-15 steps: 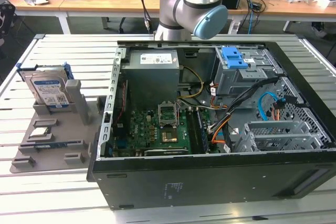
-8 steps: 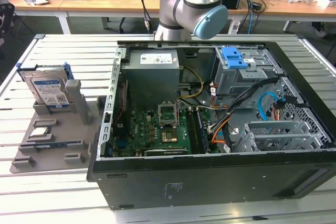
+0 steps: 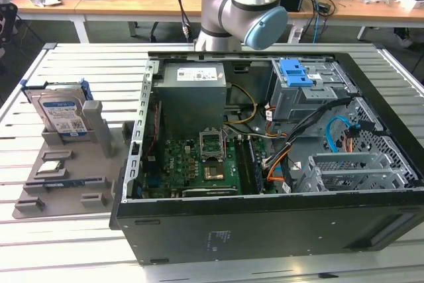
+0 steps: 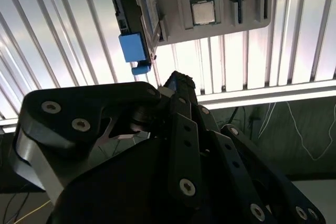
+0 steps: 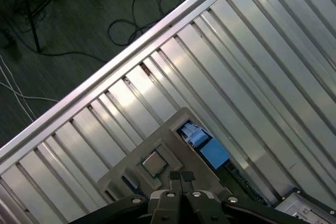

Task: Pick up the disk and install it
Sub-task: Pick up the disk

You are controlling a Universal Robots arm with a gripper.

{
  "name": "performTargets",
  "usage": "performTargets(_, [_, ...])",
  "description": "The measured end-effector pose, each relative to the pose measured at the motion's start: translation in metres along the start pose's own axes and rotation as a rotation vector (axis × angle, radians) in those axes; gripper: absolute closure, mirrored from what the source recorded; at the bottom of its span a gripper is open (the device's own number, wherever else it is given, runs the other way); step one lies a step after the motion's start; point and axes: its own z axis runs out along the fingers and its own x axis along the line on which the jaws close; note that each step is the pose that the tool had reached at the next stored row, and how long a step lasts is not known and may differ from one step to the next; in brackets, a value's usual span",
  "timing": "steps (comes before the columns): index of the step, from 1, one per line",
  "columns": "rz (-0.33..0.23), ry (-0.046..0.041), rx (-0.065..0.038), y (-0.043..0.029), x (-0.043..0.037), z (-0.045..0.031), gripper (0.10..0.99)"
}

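In the exterior view, the disk (image 3: 61, 114) stands on edge in a slot of the grey plastic fixture tray (image 3: 73, 177). It is a flat silver hard drive with a white-and-blue label and a blue plastic bracket round its edges. The tray lies on the slatted aluminium table (image 3: 86, 64) at the exterior view's left, just beside the open black computer case (image 3: 265, 230).

In the second wrist view we look past the black gripper (image 4: 178, 81) toward the tray. The disk shows edge-on, and the gripper is well apart from it, touching nothing.

In the first wrist view the two fingertips (image 5: 176, 176) lie pressed together with nothing between them. Beyond them is the tray, with a small square silver processor chip (image 5: 154, 163) on it and the disk just beside that.

We judge the pick not yet begun. To do it well, the fingers should spread wider than the drive is thick. They should sit squarely across its two flat faces — not the bracket ends — and be centred along the top edge. That way the drive can lift straight out of its slot without tilting or dragging the tray.
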Motion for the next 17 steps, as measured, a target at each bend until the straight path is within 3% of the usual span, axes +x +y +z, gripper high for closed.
performTargets(17, [-0.137, 0.0048, -0.003, 0.0000, 0.0000, 0.0000, 0.980])
